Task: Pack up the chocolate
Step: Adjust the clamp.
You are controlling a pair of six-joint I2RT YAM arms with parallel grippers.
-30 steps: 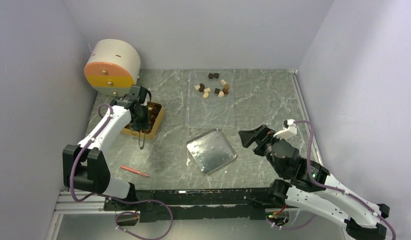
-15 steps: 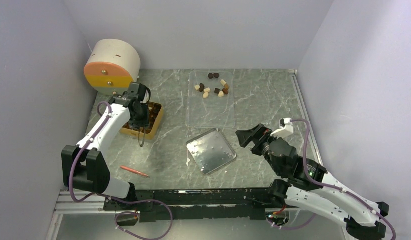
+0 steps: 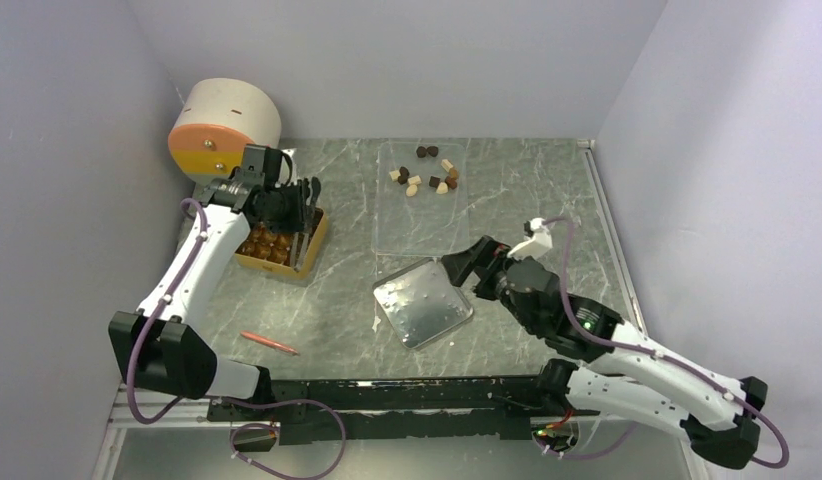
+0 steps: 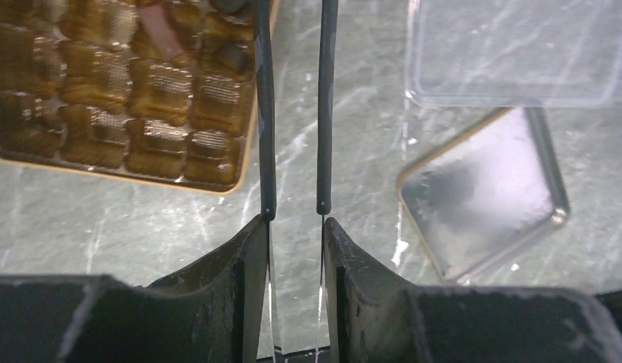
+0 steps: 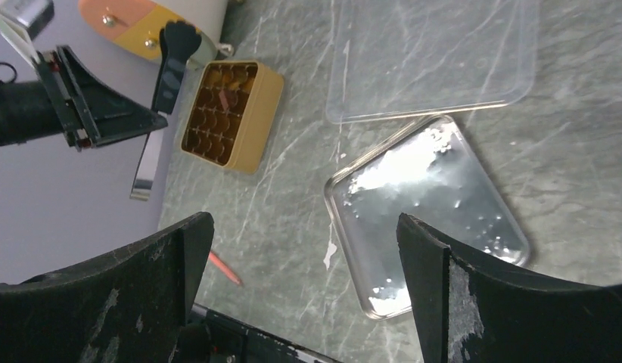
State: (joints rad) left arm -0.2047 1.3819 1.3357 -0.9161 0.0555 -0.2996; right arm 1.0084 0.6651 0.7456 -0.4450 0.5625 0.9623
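Observation:
Several loose chocolate pieces [image 3: 427, 175], dark brown, mid brown and cream, lie on a clear plastic tray [image 3: 422, 225] at the back. The golden-tan compartment box [image 3: 279, 243] on the left holds brown pieces; it also shows in the left wrist view [image 4: 126, 98] and the right wrist view [image 5: 228, 113]. My left gripper [image 3: 299, 198] hovers over the box's right edge, shut on thin black tweezers [image 4: 264, 113] whose arms stand slightly apart and empty. My right gripper [image 3: 465, 265] is open and empty over the right edge of the metal tray [image 3: 423, 302].
A round cream and orange drum [image 3: 224, 130] stands at the back left. A thin red-orange pen [image 3: 269, 343] lies near the front left. Grey walls close in the left, back and right sides. The metal tray also shows in the right wrist view [image 5: 436, 219].
My left gripper has risen and moved back from the box's front to its right edge with the tweezers. My right gripper has moved left toward the metal tray.

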